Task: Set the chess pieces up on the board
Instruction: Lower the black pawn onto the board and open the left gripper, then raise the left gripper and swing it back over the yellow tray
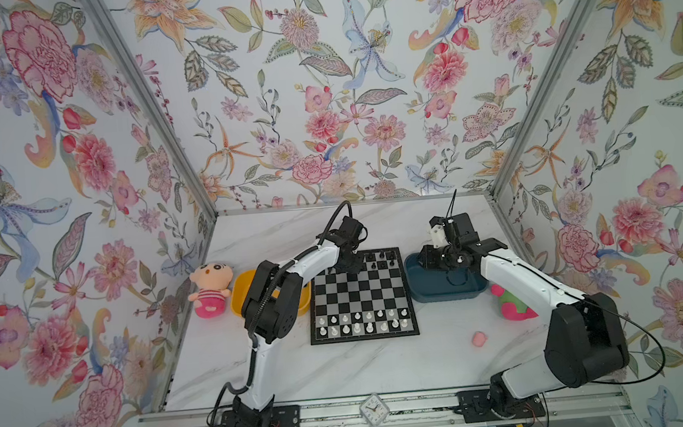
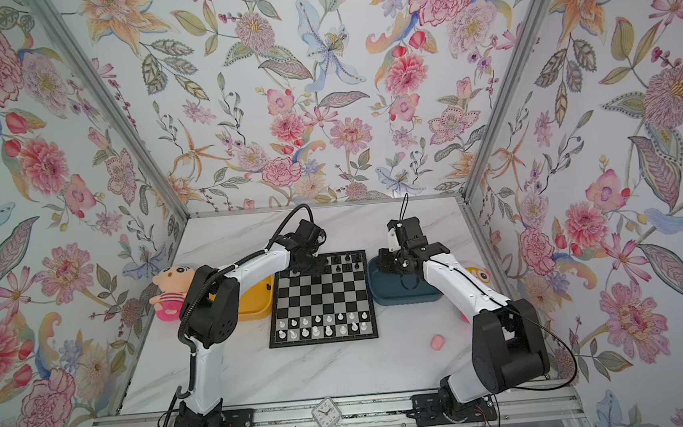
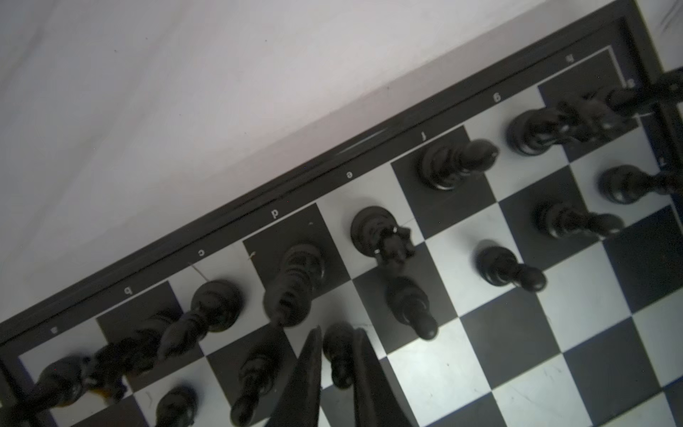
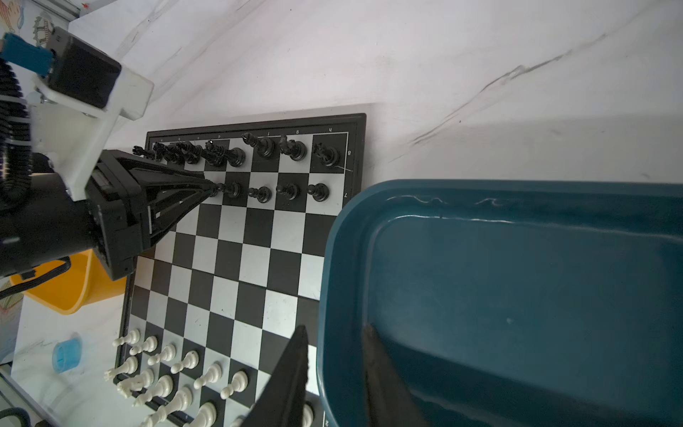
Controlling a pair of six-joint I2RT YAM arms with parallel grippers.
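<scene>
The board (image 1: 365,337) lies mid-table, also in the right wrist view (image 4: 236,258). White chess pieces (image 1: 365,323) fill its two near rows and black ones (image 3: 451,162) line its far rows. My left gripper (image 3: 338,329) hangs over the far middle squares (image 1: 350,266), its fingers on either side of a standing black pawn (image 3: 338,355). A sliver of light shows between one finger and the pawn, so the gripper is slightly open. My right gripper (image 4: 335,327) is open and holds nothing. It hovers at the dark blue tray (image 4: 517,295), with the rim between its fingers.
A yellow tray (image 1: 239,289) and a plush doll (image 1: 210,289) sit left of the board. The blue tray (image 1: 442,294) looks empty. A pink-green plush (image 1: 511,305) and a small pink lump (image 1: 479,338) lie on the right. A small clock (image 1: 372,408) stands on the front rail.
</scene>
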